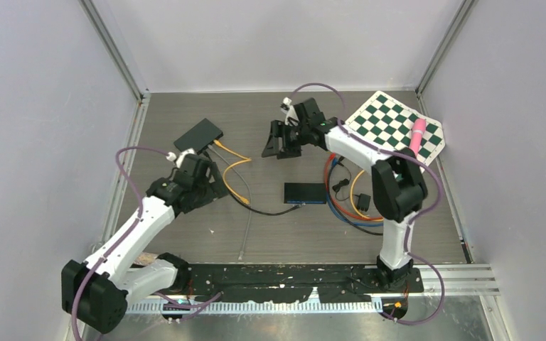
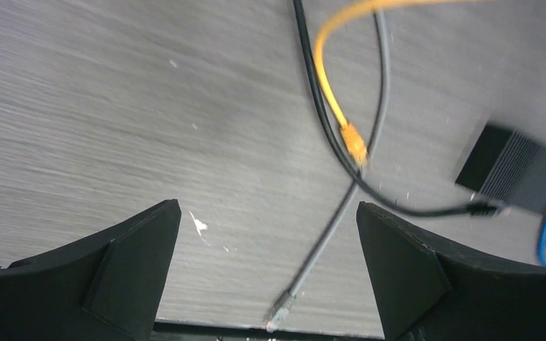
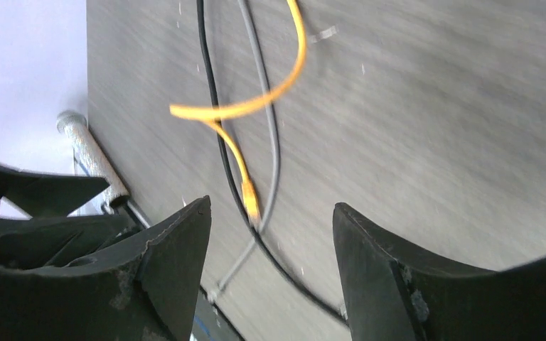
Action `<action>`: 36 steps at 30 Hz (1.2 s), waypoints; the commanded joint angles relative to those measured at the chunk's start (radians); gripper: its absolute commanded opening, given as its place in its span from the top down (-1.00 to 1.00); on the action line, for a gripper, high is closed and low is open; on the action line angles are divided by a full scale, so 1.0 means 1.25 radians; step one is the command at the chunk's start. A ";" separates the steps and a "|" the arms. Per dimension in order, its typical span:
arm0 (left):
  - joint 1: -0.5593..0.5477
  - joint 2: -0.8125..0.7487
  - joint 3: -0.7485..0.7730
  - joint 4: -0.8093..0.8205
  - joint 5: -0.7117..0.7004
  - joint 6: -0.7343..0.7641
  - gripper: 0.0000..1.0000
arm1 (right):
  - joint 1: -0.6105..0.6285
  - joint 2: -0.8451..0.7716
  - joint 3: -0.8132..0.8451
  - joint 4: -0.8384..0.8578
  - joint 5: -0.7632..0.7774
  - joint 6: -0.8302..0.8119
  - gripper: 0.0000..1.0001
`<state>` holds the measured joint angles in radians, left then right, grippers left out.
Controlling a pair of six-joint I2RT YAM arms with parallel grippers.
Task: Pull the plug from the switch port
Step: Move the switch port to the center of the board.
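Pale walls point(image 1: 43, 106) closed in a grey, wood-grained table point(image 1: 185, 234), and loose cables ran across its middle. The left gripper point(image 2: 266, 206) hung low over that tangle with its fingers spread wide and nothing between them. Just ahead of it the yellow plug point(image 2: 355, 144) lay flat on the table, free of any socket. It rested against the black cable point(image 2: 398, 208), close to where the grey cable point(image 2: 325, 234) crossed. Lying loose like that, it looked as if the plug was already out and released, though which port it belonged to could not be told.

The yellow cable point(image 2: 319, 60) led away toward the flat black box point(image 1: 199, 135) at the back left, where its other end seemed to be plugged in. The black cable ended beside the small black box point(image 1: 306, 192) near the centre and lay loose there.

The right gripper point(image 3: 271, 202) was above the table beyond the cables, tilted toward them, with its fingers apart and empty. It was on the move.

A checkered sheet point(image 1: 391, 124) with a pink object point(image 1: 417, 136) on it lay at the back right, well apart from the work. It was likely a camera aid rather than part of the job.

No brand, label or writing could be read on the boxes, cables or arms.
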<state>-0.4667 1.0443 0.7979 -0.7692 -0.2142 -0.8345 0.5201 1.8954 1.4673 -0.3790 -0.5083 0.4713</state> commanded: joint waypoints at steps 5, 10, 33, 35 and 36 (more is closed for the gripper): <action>0.222 -0.054 0.031 0.047 0.051 0.113 -0.99 | 0.059 0.233 0.290 0.016 0.067 0.155 -0.40; 0.272 -0.032 0.032 0.048 0.064 0.149 -0.99 | 0.074 0.350 0.434 -0.045 0.057 0.198 -0.32; 0.370 0.109 0.014 0.181 0.234 0.186 -0.99 | 0.174 0.111 -0.069 0.155 -0.040 0.165 0.89; 0.370 0.119 0.015 0.190 0.234 0.186 -0.99 | 0.196 0.064 -0.130 0.172 -0.057 0.161 0.90; 0.370 0.124 0.015 0.195 0.235 0.186 -0.99 | 0.214 0.037 -0.146 0.174 -0.068 0.158 0.90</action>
<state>-0.0109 1.1835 0.8036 -0.5865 0.0547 -0.6189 0.7265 2.0911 1.3758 -0.2520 -0.5129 0.6865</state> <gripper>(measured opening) 0.994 0.088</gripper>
